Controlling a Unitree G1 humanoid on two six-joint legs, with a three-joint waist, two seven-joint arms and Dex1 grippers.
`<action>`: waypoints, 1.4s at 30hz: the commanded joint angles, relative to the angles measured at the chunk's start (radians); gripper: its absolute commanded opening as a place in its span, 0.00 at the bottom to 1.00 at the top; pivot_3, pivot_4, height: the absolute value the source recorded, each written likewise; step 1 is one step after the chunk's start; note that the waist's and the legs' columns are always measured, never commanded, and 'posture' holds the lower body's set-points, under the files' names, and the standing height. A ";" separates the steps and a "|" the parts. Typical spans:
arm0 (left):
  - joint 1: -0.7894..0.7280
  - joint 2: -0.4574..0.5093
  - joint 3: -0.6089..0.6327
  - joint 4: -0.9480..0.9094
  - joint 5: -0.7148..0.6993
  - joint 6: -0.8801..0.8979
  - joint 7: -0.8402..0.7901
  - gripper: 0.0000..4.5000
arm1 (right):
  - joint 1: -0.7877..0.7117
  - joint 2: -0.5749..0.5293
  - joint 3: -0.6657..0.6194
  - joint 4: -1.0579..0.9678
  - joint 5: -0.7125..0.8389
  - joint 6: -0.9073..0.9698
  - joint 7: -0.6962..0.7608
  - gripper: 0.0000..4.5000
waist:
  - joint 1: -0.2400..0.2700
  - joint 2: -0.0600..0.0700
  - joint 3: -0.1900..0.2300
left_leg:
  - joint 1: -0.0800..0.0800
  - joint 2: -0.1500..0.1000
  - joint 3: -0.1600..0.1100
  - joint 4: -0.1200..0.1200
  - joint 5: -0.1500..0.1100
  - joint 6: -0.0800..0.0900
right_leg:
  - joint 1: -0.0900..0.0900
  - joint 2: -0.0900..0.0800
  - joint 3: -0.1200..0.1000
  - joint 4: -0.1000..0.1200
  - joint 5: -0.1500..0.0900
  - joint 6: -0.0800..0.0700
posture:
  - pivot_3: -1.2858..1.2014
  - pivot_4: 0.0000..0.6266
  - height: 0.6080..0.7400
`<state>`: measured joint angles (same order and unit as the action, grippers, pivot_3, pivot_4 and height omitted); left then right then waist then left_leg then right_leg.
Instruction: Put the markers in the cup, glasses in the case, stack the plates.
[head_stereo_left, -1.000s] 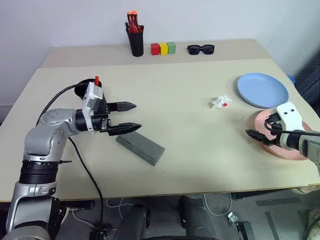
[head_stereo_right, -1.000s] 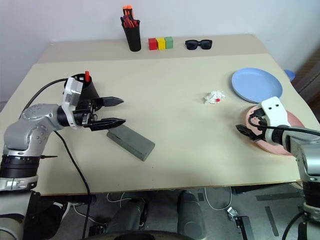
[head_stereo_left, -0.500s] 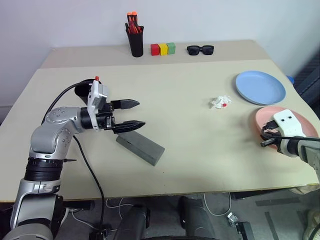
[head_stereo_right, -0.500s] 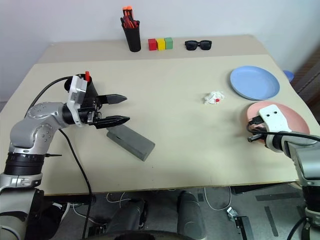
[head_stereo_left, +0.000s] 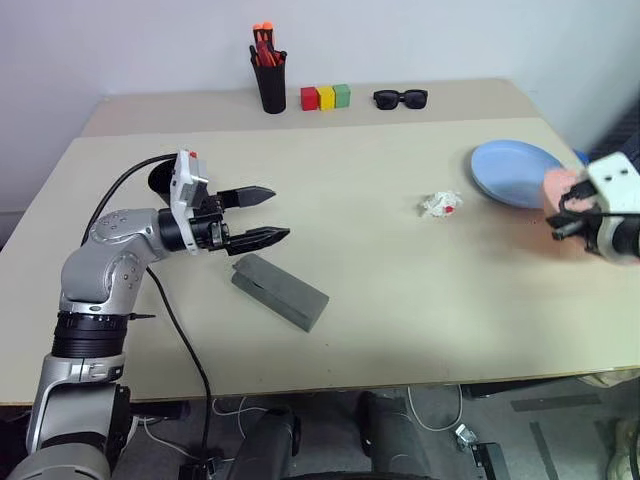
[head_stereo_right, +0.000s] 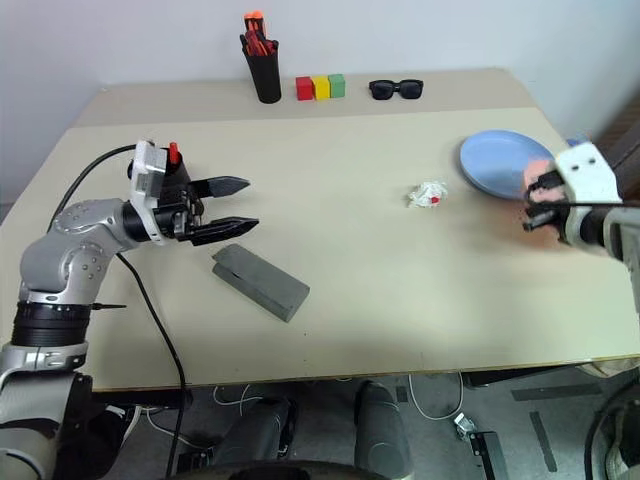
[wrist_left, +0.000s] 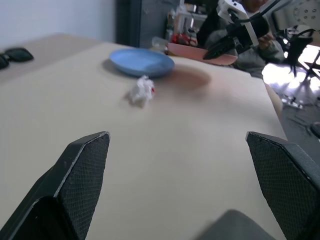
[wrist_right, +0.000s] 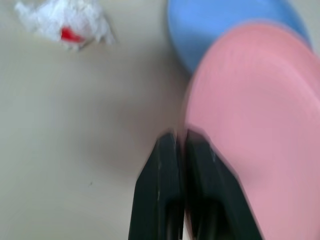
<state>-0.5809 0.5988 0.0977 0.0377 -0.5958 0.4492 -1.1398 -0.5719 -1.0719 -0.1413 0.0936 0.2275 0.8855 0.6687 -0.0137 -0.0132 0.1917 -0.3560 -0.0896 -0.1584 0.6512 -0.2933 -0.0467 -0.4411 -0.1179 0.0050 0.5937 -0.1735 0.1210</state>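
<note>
Currently the left gripper (head_stereo_left: 262, 214) hovers over the table (head_stereo_left: 380, 250) with fingers spread wide and nothing between them. The closed grey case (head_stereo_left: 280, 291) lies just below and beside its fingertips, apart from them. The black cup (head_stereo_right: 180, 172), a red-capped marker (head_stereo_right: 173, 152) standing in it, sits behind that wrist. Mid-table lies a crumpled wrapper (head_stereo_left: 441, 204). At the right, the blue plate (head_stereo_left: 520, 173) rests flat. The right gripper (wrist_right: 181, 150) has its fingers pinched together on the near rim of the pink plate (wrist_right: 255, 130), held lifted and overlapping the blue plate's edge.
</note>
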 joint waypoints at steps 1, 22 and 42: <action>-0.020 -0.015 0.032 -0.037 0.012 -0.043 0.057 1.00 | -0.145 0.054 0.048 0.165 -0.083 -0.203 -0.043 0.01 | -0.002 0.000 0.000 | 0.000 0.000 0.000 0.000 0.000 0.000 | 0.000 0.000 0.000 0.000 0.000 0.000 | 0.52 0.24 1.00; 0.090 -0.004 0.042 -0.202 -0.008 0.009 0.189 1.00 | -0.567 0.402 0.177 1.196 -0.341 -0.969 -0.243 0.55 | -0.020 0.000 0.001 | 0.002 -0.001 0.014 -0.002 0.001 -0.001 | -0.004 0.001 0.014 -0.002 0.003 0.004 | 0.52 0.24 1.00; 0.044 -0.029 0.017 -0.165 -0.008 0.004 0.192 1.00 | -0.507 0.539 0.041 1.095 -0.210 -0.892 -0.112 0.87 | -0.030 0.000 0.001 | 0.002 -0.001 0.014 -0.001 0.000 0.001 | -0.004 0.001 0.015 -0.001 0.004 0.005 | 0.52 0.24 1.00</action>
<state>-0.5130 0.5673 0.1030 -0.1188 -0.5991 0.4724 -0.9416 -1.0740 -0.5311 -0.1142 1.2183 0.0352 -0.0052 0.5747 -0.0442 -0.0132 0.1922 -0.3544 -0.0904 -0.1441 0.6503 -0.2938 -0.0460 -0.4450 -0.1168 0.0201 0.5930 -0.1696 0.1259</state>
